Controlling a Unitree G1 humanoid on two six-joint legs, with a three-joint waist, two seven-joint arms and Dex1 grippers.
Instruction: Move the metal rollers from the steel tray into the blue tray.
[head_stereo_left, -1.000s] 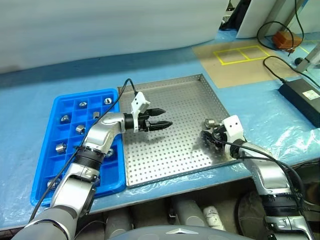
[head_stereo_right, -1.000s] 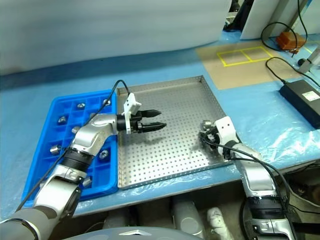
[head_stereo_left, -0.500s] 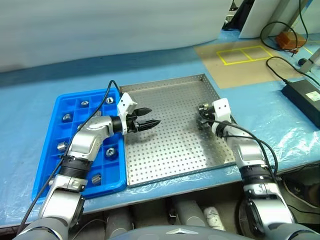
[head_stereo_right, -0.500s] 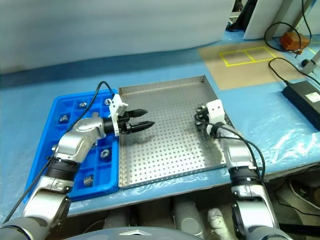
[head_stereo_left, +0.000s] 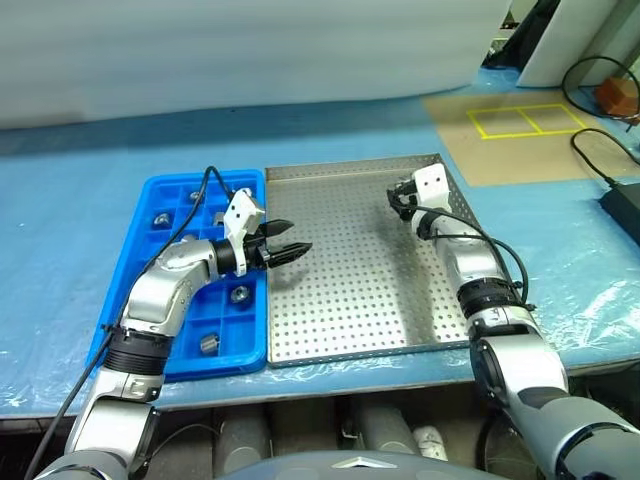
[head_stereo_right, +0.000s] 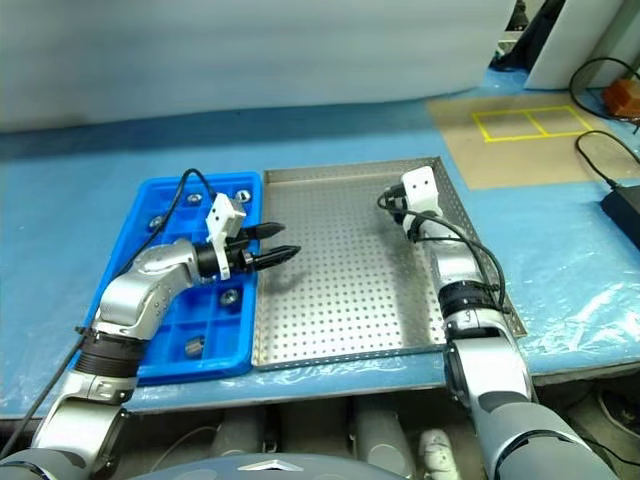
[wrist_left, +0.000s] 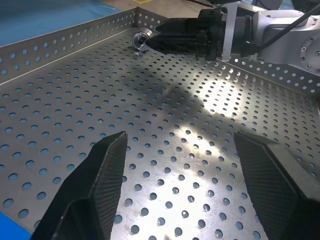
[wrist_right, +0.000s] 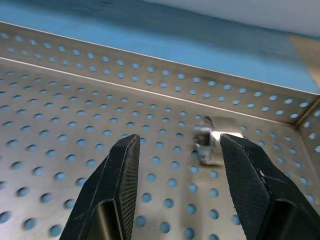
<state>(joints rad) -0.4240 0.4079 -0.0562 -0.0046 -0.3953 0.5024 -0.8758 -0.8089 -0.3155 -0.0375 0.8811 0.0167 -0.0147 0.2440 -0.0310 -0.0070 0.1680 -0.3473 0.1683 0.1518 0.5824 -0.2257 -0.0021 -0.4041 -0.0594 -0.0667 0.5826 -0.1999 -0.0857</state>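
Note:
The steel tray (head_stereo_left: 350, 166) sits mid-table with the blue tray (head_stereo_left: 126, 292) against its left side. One metal roller (wrist_right: 210, 143) lies on the perforated floor near the steel tray's far right corner. My right gripper (head_stereo_left: 396, 200) is open, and the roller lies just beyond its fingertips, nearer one finger. The left wrist view shows the same roller (wrist_left: 141, 40) at the tip of that gripper. Several rollers (head_stereo_left: 240, 294) rest in the blue tray's compartments. My left gripper (head_stereo_left: 290, 248) hovers open and empty over the steel tray's left part, pointing right.
Blue plastic sheeting covers the table (head_stereo_left: 60, 200). A brown board with yellow tape squares (head_stereo_left: 520, 122) lies at the far right. A black box with cables (head_stereo_left: 625, 205) is at the right edge. The steel tray's low rim (wrist_right: 150, 75) stands just beyond the roller.
The whole view has shifted. My right gripper has moved along the steel tray's right side toward its far corner. My left gripper has drawn back a little toward the blue tray.

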